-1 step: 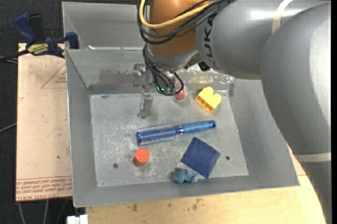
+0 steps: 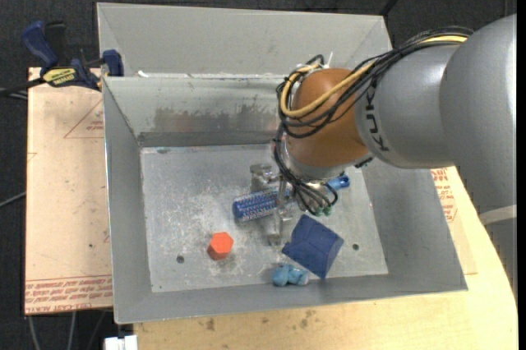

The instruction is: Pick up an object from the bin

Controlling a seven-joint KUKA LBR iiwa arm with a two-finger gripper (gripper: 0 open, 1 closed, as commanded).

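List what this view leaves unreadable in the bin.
- Small blue thing, right of middle: mostly hidden under the arm's orange cover.
- Light blue thing by the front wall: too small to identify.
- Bin floor beneath the cover: hidden by the arm.

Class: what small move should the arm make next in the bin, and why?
Probably close the fingers: they seem to stand apart, one on each side of the blue ribbed plastic roller lying in the grey metal bin, so closing should grip it before lifting.
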